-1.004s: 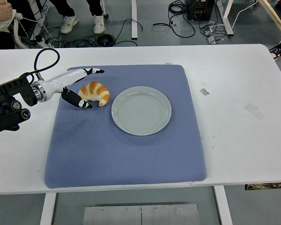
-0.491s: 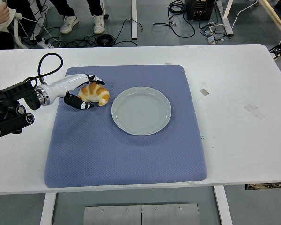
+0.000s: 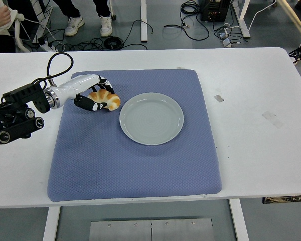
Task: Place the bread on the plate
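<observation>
A golden croissant (image 3: 106, 100) lies on the blue mat (image 3: 135, 160), just left of the pale grey plate (image 3: 151, 118). My left hand (image 3: 95, 95) comes in from the left edge and its fingers are curled around the croissant, thumb on the near side and the other fingers over the top and far side. The plate holds nothing. My right arm is out of the picture.
The mat covers the middle of the white table (image 3: 261, 140). Small tape marks (image 3: 272, 118) dot the table at the right. Cables (image 3: 115, 40) and people's feet (image 3: 73, 25) show on the floor beyond the far edge.
My left hand has moved right and closed on the croissant, which has shifted slightly toward the plate.
</observation>
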You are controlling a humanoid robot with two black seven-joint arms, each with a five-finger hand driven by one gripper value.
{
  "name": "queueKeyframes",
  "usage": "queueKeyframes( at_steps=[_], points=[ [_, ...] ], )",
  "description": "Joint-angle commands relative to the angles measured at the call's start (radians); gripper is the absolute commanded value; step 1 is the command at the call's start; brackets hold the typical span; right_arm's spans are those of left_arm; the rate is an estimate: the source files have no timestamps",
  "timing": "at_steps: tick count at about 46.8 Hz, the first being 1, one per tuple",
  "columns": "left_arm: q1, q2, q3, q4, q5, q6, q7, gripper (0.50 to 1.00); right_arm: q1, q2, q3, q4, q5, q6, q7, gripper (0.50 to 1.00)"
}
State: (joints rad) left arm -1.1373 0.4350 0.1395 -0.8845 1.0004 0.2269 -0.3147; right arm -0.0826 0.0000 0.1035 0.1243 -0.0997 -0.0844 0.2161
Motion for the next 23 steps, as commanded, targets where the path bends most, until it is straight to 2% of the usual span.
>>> queueKeyframes(
  at_steps=[1, 12, 17, 23],
  points=[
    [-0.007, 0.004, 0.002, -0.001, 0.001, 0.0, -0.001, 0.5, 0.0, 0.0, 0.001, 0.0, 0.0, 0.0, 0.0, 1.0],
    [-0.07, -0.009, 0.0, -0.017, 0.0, -0.009, -0.006, 0.5, 0.0, 0.0, -0.001, 0.0, 0.0, 0.0, 0.0, 1.0],
    [-0.087, -0.048, 0.008, -0.022, 0.0, -0.015, -0.006, 0.5, 0.0, 0.0, -0.001, 0.0, 0.0, 0.0, 0.0, 1.0],
    [-0.134, -0.079, 0.078, -0.024, -0.002, -0.02, -0.003, 0.5, 0.0, 0.0, -0.001, 0.0, 0.0, 0.0, 0.0, 1.0]
  ],
)
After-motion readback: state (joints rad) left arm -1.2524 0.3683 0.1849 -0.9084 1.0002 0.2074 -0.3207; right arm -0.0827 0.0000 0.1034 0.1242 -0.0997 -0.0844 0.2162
